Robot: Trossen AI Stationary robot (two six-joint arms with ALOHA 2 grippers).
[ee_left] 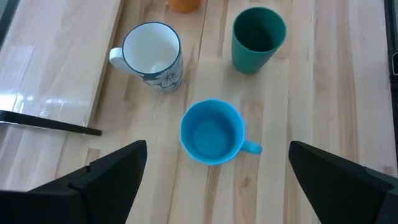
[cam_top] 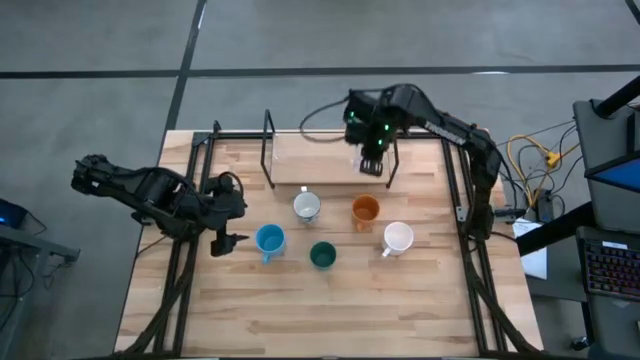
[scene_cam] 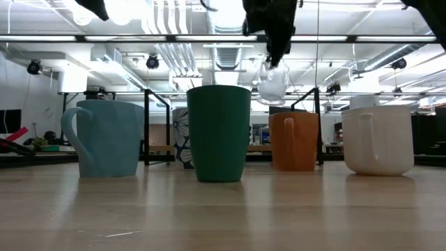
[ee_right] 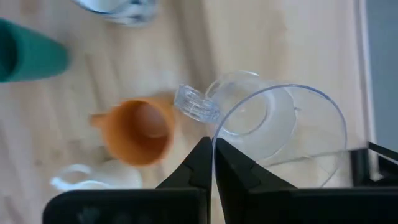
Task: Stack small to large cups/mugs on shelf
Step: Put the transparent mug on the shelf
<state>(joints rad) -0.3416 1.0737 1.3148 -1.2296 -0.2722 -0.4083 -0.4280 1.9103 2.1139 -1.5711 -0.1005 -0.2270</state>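
Note:
My right gripper [cam_top: 372,163] hangs over the light-wood shelf [cam_top: 320,160] at the table's far side, shut on a small clear glass [scene_cam: 272,84] with a handle. On the table in front of the shelf stand a whitish mug with a dark rim [cam_top: 306,206], an orange mug [cam_top: 365,209], a white mug [cam_top: 398,238], a dark teal-green cup [cam_top: 322,255] and a light blue mug [cam_top: 269,240]. My left gripper [cam_top: 228,241] is open just left of the blue mug; in the left wrist view the blue mug [ee_left: 211,132] shows between and beyond its fingers. My right gripper pinches the clear glass by its rim [ee_right: 214,144], one finger [ee_right: 231,167] inside the mouth and the other outside. The fingers come from above, pointing down. The glass hangs tilted below them [scene_cam: 273,82], lifted clear above the shelf.
The shelf's black wire frame has upright loops [cam_top: 268,148] at its ends. A black frame rail [cam_top: 462,190] runs along the table's right side, and cables lie beyond it. Bare tabletop [cam_top: 330,310] lies toward the near edge.

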